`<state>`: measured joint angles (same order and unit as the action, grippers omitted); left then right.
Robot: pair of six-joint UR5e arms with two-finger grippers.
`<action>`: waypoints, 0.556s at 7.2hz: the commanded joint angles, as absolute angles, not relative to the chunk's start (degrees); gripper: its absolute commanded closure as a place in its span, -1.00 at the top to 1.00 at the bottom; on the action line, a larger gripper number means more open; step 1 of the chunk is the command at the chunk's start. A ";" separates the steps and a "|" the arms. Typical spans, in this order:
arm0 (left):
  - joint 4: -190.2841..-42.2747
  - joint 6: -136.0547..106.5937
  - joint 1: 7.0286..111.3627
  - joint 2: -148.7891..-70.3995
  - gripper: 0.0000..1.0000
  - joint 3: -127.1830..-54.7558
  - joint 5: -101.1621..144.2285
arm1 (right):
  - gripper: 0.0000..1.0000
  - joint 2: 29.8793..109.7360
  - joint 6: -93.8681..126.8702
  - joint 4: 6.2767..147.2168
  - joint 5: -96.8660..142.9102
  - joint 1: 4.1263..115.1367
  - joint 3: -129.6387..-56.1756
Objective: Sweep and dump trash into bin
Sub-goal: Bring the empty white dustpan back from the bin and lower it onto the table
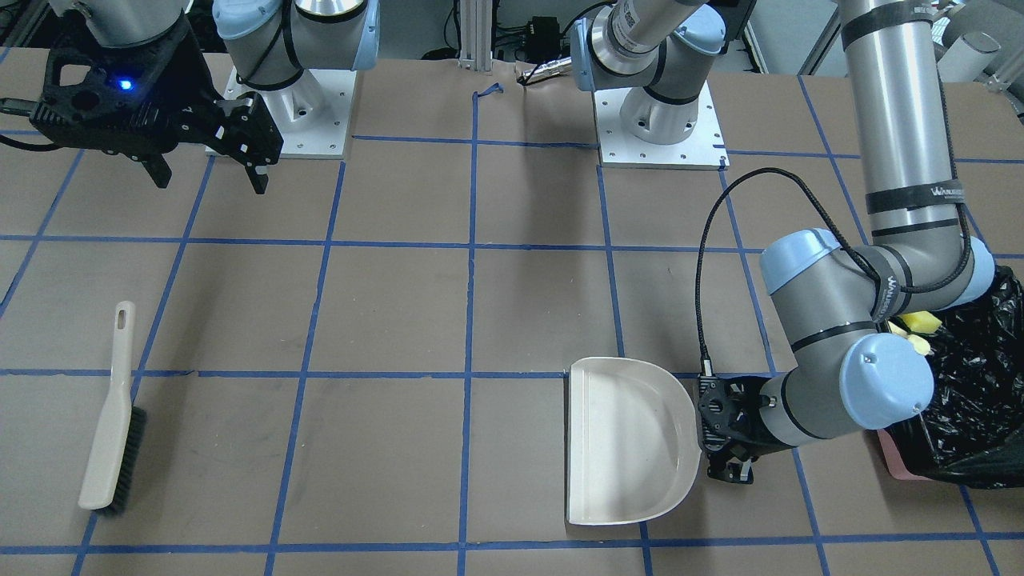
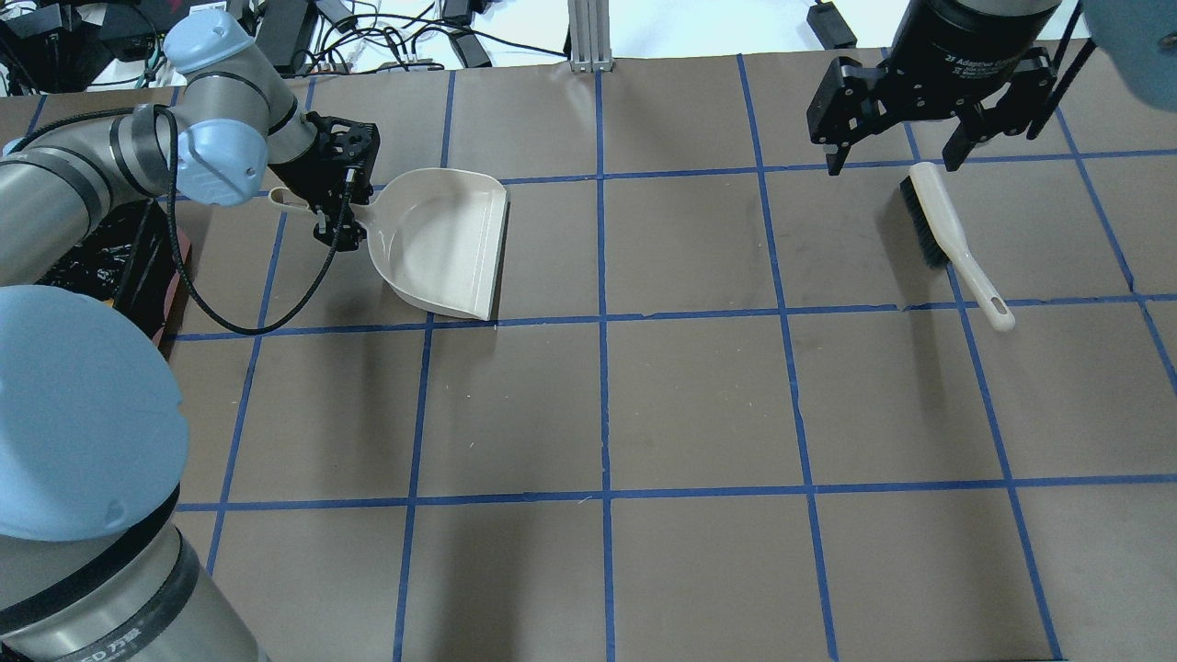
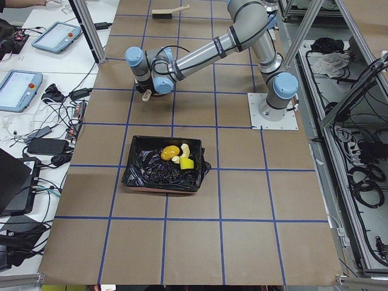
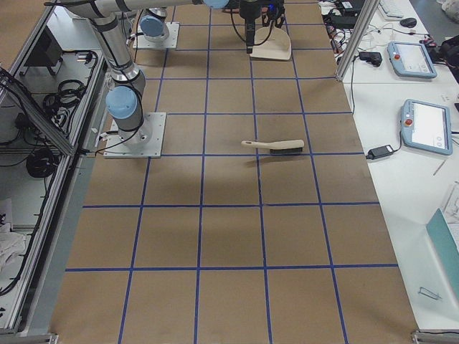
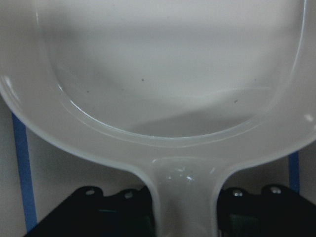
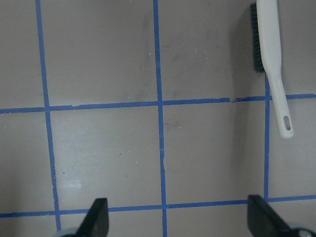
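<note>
The trash lies in the bin [image 3: 159,177], a pink container lined with a black bag: a yellow sponge block [image 3: 187,163], a tan bread-like piece [image 3: 184,150] and a golden-brown lump [image 3: 170,151]. Yellow bits [image 1: 920,322] show in the bag behind the left arm in the front-facing view. My left gripper [image 2: 336,198] is shut on the handle of the empty cream dustpan [image 2: 441,244], which sits on the table next to the bin; the handle [image 5: 185,197] runs between the fingers. My right gripper [image 2: 906,129] is open and empty, hovering above the table near the brush [image 2: 952,234].
The cream brush with dark bristles [image 1: 112,416] lies flat on the table on my right side and also shows in the right wrist view [image 6: 270,54]. The table is brown with a blue tape grid. The bin's edge [image 2: 179,276] sits beside my left arm.
</note>
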<state>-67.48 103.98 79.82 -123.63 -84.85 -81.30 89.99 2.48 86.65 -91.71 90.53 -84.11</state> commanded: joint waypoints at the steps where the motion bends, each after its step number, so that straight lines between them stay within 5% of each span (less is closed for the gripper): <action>1: -67.41 103.54 79.80 -124.01 0.59 -84.73 -81.30 | 0.99 89.91 2.64 86.75 -91.76 90.53 -84.11; 4: -67.50 101.87 79.89 -122.53 0.79 -84.73 -81.30 | 0.99 89.83 2.64 87.01 -90.80 90.53 -84.11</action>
<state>-67.47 102.75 79.82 -123.51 -84.73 -81.30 89.95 2.84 86.79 -91.45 90.53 -84.11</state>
